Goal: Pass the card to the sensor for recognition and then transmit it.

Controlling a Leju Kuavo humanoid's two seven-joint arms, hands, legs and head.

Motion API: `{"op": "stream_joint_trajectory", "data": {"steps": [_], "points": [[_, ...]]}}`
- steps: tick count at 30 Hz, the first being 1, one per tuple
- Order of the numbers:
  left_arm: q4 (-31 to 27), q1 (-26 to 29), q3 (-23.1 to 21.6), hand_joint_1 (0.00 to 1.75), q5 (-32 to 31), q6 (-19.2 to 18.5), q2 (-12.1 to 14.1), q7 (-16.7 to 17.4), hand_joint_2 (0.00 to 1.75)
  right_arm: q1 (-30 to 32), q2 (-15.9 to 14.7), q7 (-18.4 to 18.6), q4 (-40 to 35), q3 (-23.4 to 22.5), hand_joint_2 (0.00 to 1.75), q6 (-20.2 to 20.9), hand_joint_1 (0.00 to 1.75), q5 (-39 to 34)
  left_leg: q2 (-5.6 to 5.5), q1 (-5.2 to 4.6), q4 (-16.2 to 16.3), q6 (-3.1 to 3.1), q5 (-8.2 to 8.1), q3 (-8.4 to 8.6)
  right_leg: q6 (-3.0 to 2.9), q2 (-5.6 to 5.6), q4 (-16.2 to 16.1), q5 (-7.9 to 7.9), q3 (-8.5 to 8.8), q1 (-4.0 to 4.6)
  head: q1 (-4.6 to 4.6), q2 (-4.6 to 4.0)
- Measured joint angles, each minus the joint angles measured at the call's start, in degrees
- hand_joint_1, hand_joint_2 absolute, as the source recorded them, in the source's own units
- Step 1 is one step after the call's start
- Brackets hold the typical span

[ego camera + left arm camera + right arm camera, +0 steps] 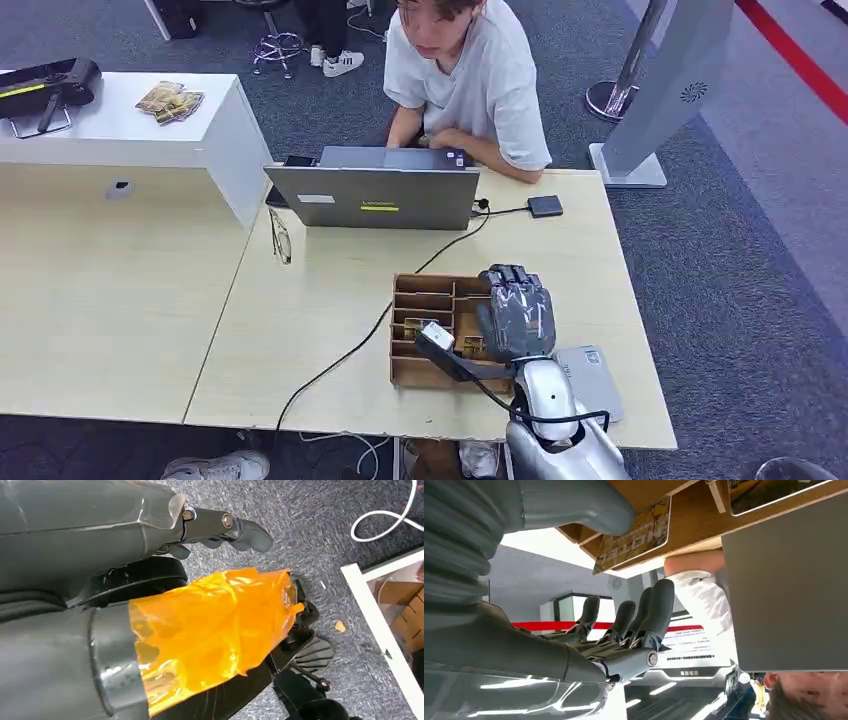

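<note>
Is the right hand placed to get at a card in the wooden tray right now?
Probably yes. The right hand hovers directly over the wooden tray, fingers spread and empty, with a card just past its thumb. Nothing lies between them.

Lettering legible on card [636, 537]

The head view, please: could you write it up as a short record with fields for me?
right hand: above the wooden card tray, fingers apart, holding nothing
cards: lying in the tray's compartments
grey sensor pad: on the table, beside the tray
laptop: open, beyond the tray
person: seated behind the laptop
left hand: hanging above the carpet
</note>
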Motion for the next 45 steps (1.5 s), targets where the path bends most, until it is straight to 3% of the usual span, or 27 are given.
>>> {"op": "stream_joint_trajectory", "data": {"steps": [15,27,29,31,32,34,37,45], "points": [[0.0,0.0,0.0,0.0,0.0,0.0,0.0,0.0,0.0,0.0,0.0,0.0,0.4,0.0,1.75,0.1,0.91,0.0,0.0,0.0,0.0,0.0,0.0,0.0,0.0,0.0,0.0,0.0,0.0,0.0,0.0,0.0],[0.0,0.0,0.0,0.0,0.2,0.1,0.0,0.0,0.0,0.0,0.0,0.0,0.8,0.0,1.75,0.5,0.84,0.0,0.0,0.0,0.0,0.0,0.0,0.0,0.0,0.0,0.0,0.0,0.0,0.0,0.0,0.0],[0.0,0.0,0.0,0.0,0.3,0.1,0.0,-0.1,0.0,0.0,0.0,0.0,0.9,0.1,1.75,0.7,0.87,0.0,0.0,0.0,0.0,0.0,0.0,0.0,0.0,0.0,0.0,0.0,0.0,0.0,0.0,0.0],[0.0,0.0,0.0,0.0,0.3,0.2,0.0,-0.1,0.0,0.0,0.0,0.0,1.0,0.1,1.75,0.7,1.06,0.0,0.0,0.0,0.0,0.0,0.0,0.0,0.0,0.0,0.0,0.0,0.0,0.0,0.0,0.0],[0.0,0.0,0.0,0.0,0.4,0.2,0.0,-0.1,0.0,0.0,0.0,0.0,1.1,0.1,1.75,0.7,1.26,0.0,0.0,0.0,0.0,0.0,0.0,0.0,0.0,0.0,0.0,0.0,0.0,0.0,0.0,0.0],[0.0,0.0,0.0,0.0,0.4,0.2,0.0,-0.2,0.0,0.0,0.0,0.0,1.1,0.2,1.75,0.7,1.34,0.0,0.0,0.0,0.0,0.0,0.0,0.0,0.0,0.0,0.0,0.0,0.0,0.0,0.0,0.0],[0.0,0.0,0.0,0.0,0.5,0.2,0.0,-0.2,0.0,0.0,0.0,0.0,1.2,0.3,1.75,0.7,1.45,0.0,0.0,0.0,0.0,0.0,0.0,0.0,0.0,0.0,0.0,0.0,0.0,0.0,0.0,0.0],[0.0,0.0,0.0,0.0,0.6,0.2,0.0,-0.2,0.0,-0.1,0.0,0.0,1.4,0.5,1.75,0.7,1.48,0.0,0.0,0.0,0.0,0.0,0.0,0.0,0.0,0.0,0.0,0.0,0.0,0.0,0.0,0.0]]}}
